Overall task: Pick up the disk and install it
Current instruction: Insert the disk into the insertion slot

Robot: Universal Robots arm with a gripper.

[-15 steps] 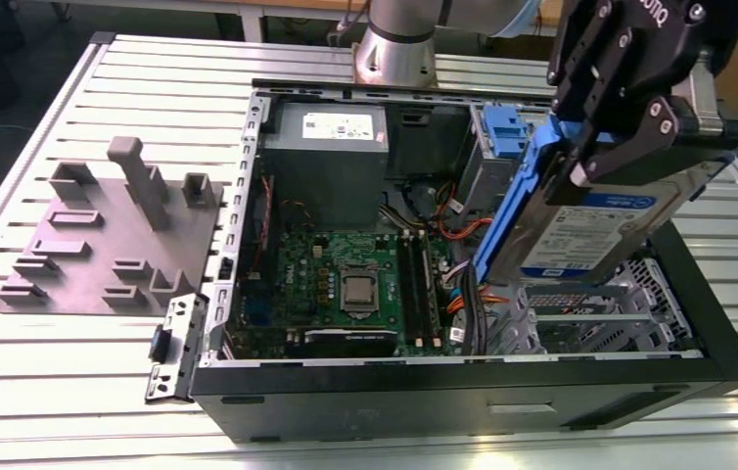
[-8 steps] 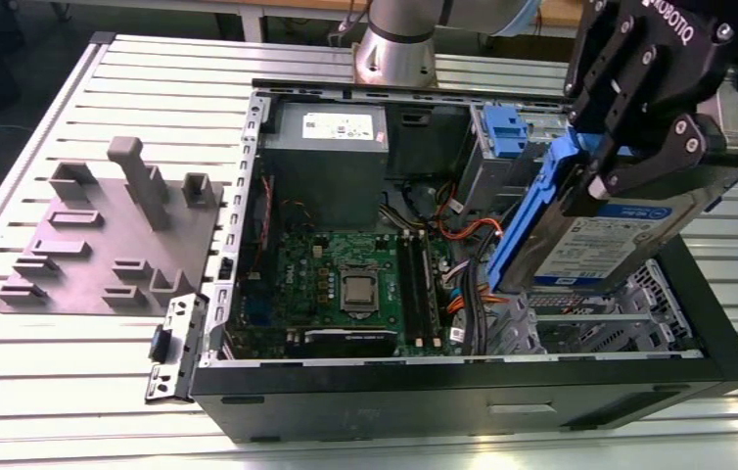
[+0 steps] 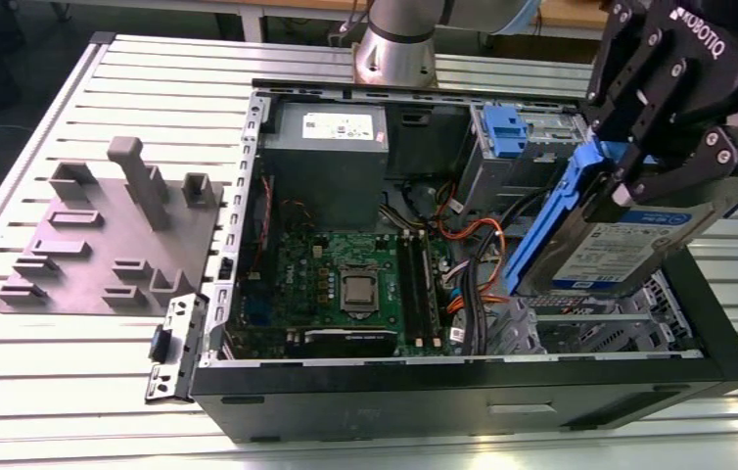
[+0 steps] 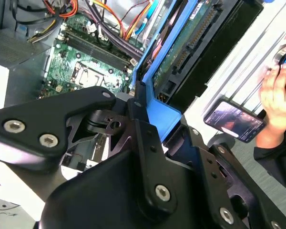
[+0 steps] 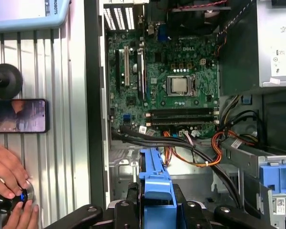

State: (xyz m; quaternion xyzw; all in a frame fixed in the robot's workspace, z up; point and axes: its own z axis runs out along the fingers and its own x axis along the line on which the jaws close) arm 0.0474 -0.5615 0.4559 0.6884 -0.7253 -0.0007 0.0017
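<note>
Here, in the exterior view, the pincer (image 3: 639, 176) sits at the upper right of the frame, closed on the disk (image 3: 618, 250), which it holds by a blue rail. The disk hangs tilted, label facing outward, above the right-hand part of the open computer case (image 3: 474, 392), clear of the case floor. Inside the case, the green motherboard (image 3: 343, 284) lies at the frame's centre, a grey power-supply box (image 3: 330, 147) sits above it, and a blue latch piece (image 3: 505, 132) stands further right. At the left of the frame, a grey fixture plate (image 3: 102, 245) with raised blocks rests on the slatted tabletop (image 3: 69, 382).

In the second wrist view, the black pincer (image 4: 148, 119) fills the lower half, its jaws pressed against the blue rail of the disk (image 4: 200, 43), whose underside circuit board and connector run toward the upper right. The motherboard (image 4: 86, 67) shows at the upper left. A phone (image 4: 234, 121) lies at the right, and a person's hand (image 4: 276, 93) is at the right edge.

In the first wrist view, the blue rail of the disk (image 5: 155, 183) rises from the bottom centre, gripped between the black jaws. The motherboard (image 5: 167, 81) occupies the upper centre, with orange cables (image 5: 207, 152) below it. At the left, a phone (image 5: 18, 116) lies on the tabletop (image 5: 66, 143), and a hand (image 5: 9, 171) rests at the lower left corner on a small black knob (image 5: 7, 201).
</note>
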